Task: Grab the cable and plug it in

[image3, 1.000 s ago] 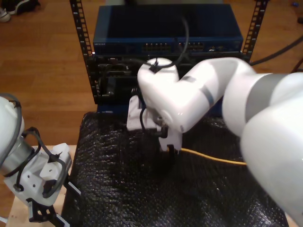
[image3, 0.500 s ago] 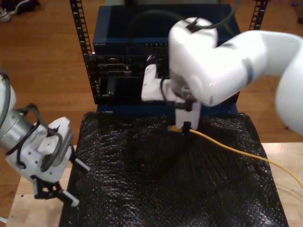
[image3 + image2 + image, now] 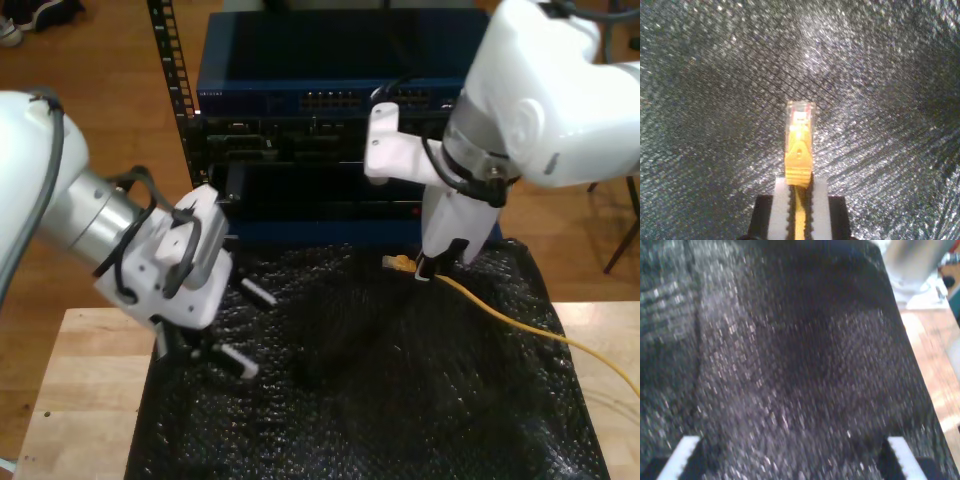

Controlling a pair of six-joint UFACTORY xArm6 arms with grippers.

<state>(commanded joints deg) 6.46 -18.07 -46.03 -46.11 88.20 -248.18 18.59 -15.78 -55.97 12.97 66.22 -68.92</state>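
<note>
two grippers work over the black mat (image 3: 350,420): my first gripper (image 3: 228,330) hangs spread wide and empty above it, my second gripper (image 3: 800,210) pinches the cable (image 3: 520,328) just behind its plug (image 3: 799,131), above the mat's rack-side edge. keep the plug level toward the rack (image 3: 300,130).

You see black bubble wrap (image 3: 400,400) covering a wooden desk (image 3: 85,390), and behind it a rack (image 3: 180,90) holding a blue switch (image 3: 300,75).

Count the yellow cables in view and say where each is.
1. The cable runs from the exterior view's right edge across the black mat up to my second gripper, which pinches it just behind its plug. Others may be hidden behind the arms.
</note>
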